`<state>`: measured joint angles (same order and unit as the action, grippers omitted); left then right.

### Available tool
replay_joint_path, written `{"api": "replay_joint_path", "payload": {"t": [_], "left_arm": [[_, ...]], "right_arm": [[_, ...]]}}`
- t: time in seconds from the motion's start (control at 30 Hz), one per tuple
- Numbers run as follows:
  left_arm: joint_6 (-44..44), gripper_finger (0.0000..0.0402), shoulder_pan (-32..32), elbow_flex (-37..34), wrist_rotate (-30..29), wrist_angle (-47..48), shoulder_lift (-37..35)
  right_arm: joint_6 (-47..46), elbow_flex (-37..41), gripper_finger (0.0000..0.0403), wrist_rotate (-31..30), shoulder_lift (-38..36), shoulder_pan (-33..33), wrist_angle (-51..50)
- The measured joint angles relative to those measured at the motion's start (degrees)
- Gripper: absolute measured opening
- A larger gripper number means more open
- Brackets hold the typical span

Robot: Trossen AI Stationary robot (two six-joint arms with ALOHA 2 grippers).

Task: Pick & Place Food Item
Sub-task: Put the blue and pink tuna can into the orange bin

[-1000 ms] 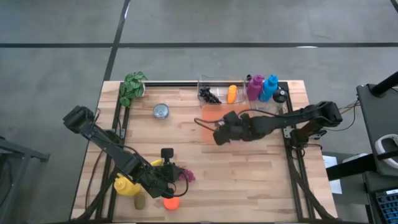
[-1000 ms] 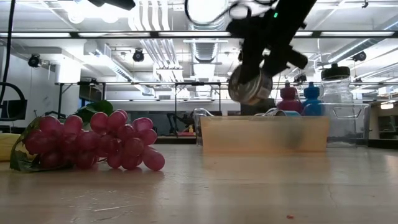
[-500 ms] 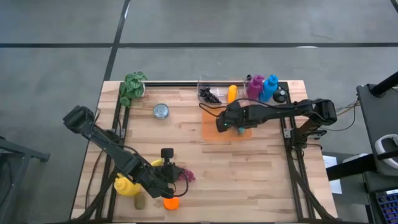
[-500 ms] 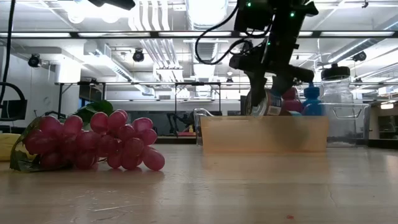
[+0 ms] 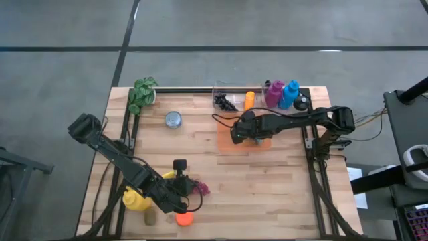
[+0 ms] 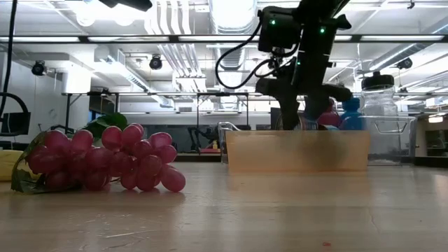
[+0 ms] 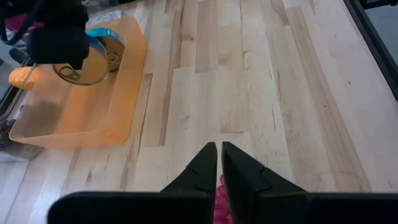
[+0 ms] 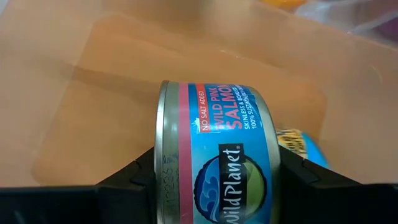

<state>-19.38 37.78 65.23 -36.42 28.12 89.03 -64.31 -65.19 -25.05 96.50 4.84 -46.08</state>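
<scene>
Since 1 second ago my right fingers (image 8: 214, 180), pinching the salmon can (image 8: 217, 152), have dropped into the orange tray (image 5: 227, 144) just right of the tabletop's middle, toward the back; releasing it on edge could let it roll, while my left fingers (image 7: 219, 163) rest pressed together.

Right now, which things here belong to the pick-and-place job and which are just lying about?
In the job:
- salmon can, gripped by right gripper
- orange tray under it

Lying about:
- second can
- grapes
- plant
- bottles
- left gripper, shut, idle
</scene>
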Motion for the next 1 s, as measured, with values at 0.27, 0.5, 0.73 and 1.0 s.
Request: {"api": "replay_joint_path", "payload": {"t": [0.27,0.5,0.73,1.0], "left_arm": [[0.00,0.0029,0.00,0.00,0.00,0.01,0.00],[0.00,0.0029,0.02,0.00,0.00,0.00,0.00],[0.00,0.0029,0.01,0.00,0.00,0.00,0.00],[0.00,0.0029,0.01,0.00,0.02,0.00,0.00]], "right_arm": [[-0.03,0.08,0.0184,1.07,1.99,-0.04,-0.01],[-0.29,0.09,0.0185,1.08,1.61,-0.04,0.11],[-3.03,1.02,0.0185,1.08,1.72,-0.04,0.07],[-2.76,1.73,0.0185,1.04,1.72,-0.04,0.22]]}}
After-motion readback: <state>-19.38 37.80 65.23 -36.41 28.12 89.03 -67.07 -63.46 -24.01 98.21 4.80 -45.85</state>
